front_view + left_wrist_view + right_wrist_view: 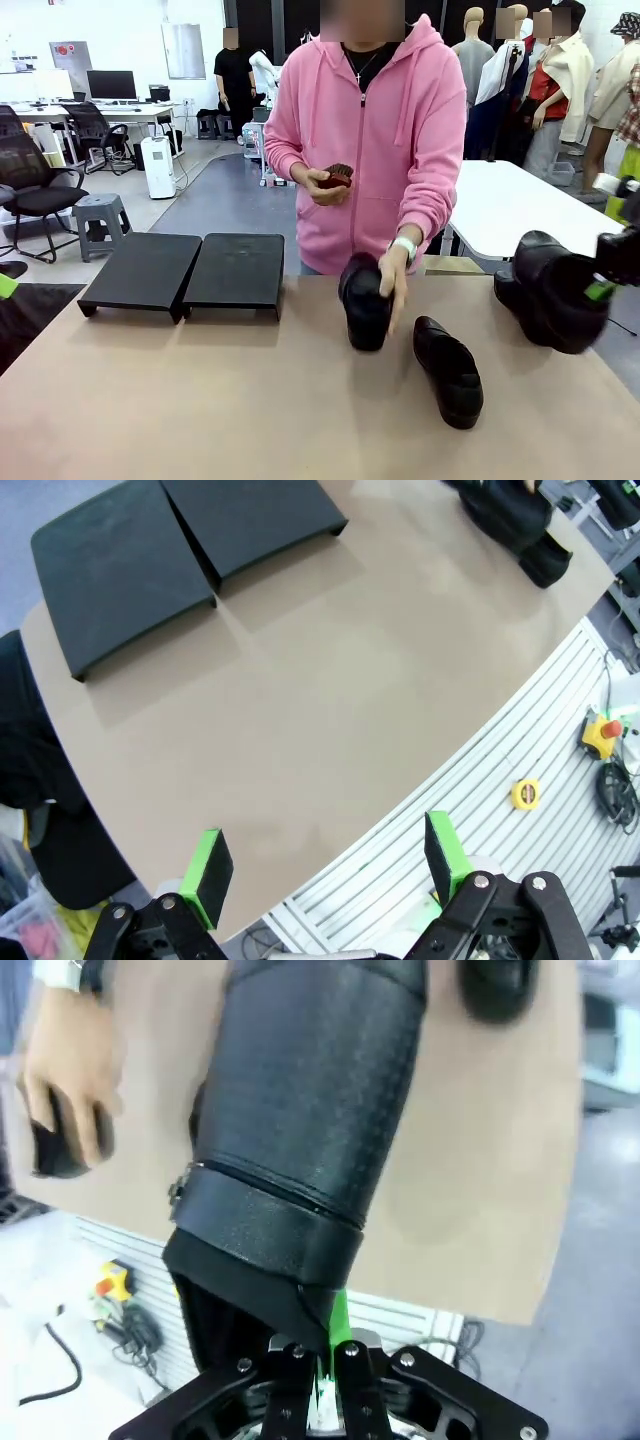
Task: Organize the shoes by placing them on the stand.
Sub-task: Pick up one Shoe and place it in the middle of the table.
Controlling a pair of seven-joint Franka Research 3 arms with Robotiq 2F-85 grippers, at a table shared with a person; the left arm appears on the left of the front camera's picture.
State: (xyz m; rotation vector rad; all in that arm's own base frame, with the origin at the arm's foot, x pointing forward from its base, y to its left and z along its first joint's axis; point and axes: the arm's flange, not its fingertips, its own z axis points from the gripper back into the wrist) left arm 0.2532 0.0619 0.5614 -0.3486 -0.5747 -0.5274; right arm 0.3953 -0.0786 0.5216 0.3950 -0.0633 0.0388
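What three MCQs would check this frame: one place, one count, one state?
1. Where on the tan table is the low black sloped panel stand? A) far-left corner B) far-right corner C) near edge, centre
2. How many flat panels make up the stand? A) one B) two C) four
3. The right pincer is: A) open, empty B) open around a brush C) shut on a glossy black leather slip-on shoe

1A, the front view shows it at the far left edge. 2B, two panels lie side by side. 3C, its jaws pinch the shoe's rim.
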